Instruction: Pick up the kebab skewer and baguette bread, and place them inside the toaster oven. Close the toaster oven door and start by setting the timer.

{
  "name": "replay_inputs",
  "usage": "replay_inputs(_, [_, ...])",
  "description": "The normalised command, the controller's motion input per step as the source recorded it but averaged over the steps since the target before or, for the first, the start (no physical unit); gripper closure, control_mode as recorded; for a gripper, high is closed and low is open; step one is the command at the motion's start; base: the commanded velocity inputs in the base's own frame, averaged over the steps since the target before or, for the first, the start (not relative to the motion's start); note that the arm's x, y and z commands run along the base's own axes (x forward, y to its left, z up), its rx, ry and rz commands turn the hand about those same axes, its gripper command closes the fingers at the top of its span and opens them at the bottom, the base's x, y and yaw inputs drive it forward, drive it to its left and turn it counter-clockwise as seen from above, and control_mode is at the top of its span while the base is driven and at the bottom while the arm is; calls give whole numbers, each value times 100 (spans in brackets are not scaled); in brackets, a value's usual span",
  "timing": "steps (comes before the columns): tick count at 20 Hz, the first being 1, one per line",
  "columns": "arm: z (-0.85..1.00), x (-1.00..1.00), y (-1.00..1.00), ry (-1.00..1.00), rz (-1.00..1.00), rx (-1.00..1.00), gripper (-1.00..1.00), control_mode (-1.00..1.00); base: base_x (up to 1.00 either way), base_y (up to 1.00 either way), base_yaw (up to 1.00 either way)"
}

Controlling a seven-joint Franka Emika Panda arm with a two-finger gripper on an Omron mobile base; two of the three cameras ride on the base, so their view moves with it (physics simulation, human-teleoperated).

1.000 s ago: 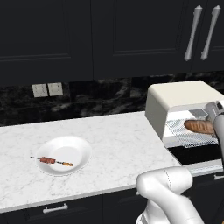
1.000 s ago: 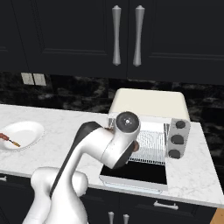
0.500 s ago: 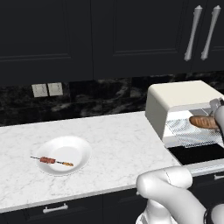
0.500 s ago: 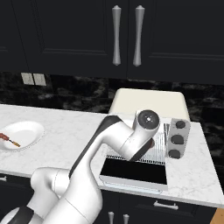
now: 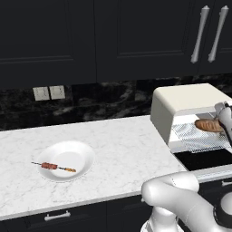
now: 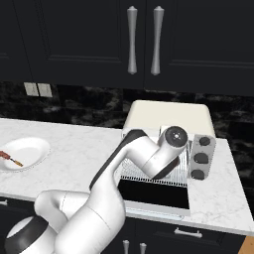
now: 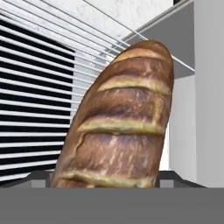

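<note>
My gripper (image 5: 223, 123) reaches into the open mouth of the cream toaster oven (image 5: 190, 98) and is shut on one end of the golden-brown baguette bread (image 5: 208, 125). The loaf hangs just above the wire rack (image 5: 195, 138). In the hand view the baguette bread (image 7: 122, 127) stands close up and hides the fingertips, with the rack wires (image 7: 35, 87) behind it. The toaster oven door (image 5: 204, 158) lies folded down, its dark glass facing up. The kebab skewer (image 5: 54, 166) lies on a white plate (image 5: 77, 152) far to the left.
In the right base view my own arm covers the mouth of the toaster oven (image 6: 168, 113). Dark knobs (image 6: 201, 158) sit on its right front panel, and its door (image 6: 154, 194) juts over the counter's front edge. Dark wall cabinets (image 5: 113, 41) hang above.
The hand has carried the baguette up a little and further into the oven mouth. The skewer and plate have not moved.
</note>
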Motion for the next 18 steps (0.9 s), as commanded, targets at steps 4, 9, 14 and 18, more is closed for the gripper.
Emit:
replay_inputs(4, [0,8,0,-7,4,0,100,-100,0,0,0])
replay_inputs(9, [-3,7,0,-3,7,0,100,-100,0,0,0])
replay_inputs(14, [-5,31,0,0,2,0,100,-100,0,0,0])
replay_inputs(18, [-9,28,0,0,0,0,100,-100,0,0,0])
